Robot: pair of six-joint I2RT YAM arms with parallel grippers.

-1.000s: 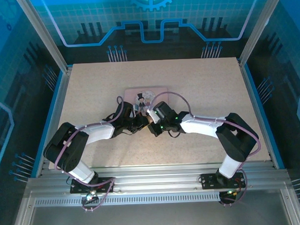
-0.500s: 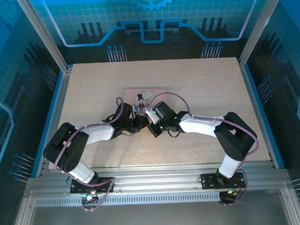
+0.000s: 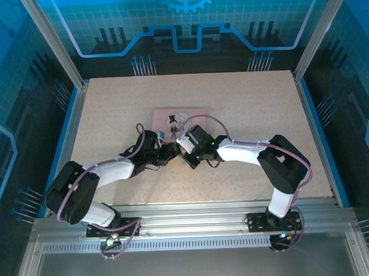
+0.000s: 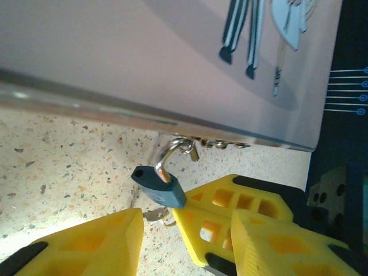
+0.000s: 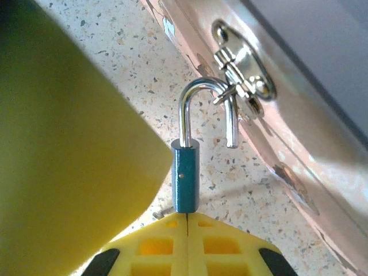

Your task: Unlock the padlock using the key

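The padlock (image 5: 186, 178) is a small blue block with a silver shackle. The shackle is sprung open, with one leg free of the body and the loop still hooked in the hasp (image 5: 241, 75) of the pink tin (image 3: 179, 118). My right gripper (image 5: 187, 217) is shut, its tips pressed against the padlock's underside. The key is pinched between them and almost hidden; a sliver of metal (image 4: 155, 215) peeks out below the padlock (image 4: 159, 185). My left gripper (image 4: 178, 253) stands open. Its fingers (image 4: 86, 247) flank the padlock and the right gripper's fingers (image 4: 230, 213) without touching the lock.
The pink tin with the cartoon couple lies flat on the speckled table (image 3: 244, 99), its front wall (image 4: 86, 98) just behind the padlock. Both grippers (image 3: 178, 151) meet at the tin's near edge. Blue enclosure walls (image 3: 330, 139) border the table.
The left arm has drawn back toward the near left, and more of the pink tin's lid shows. The right arm has turned slightly and stays at the tin's near edge.
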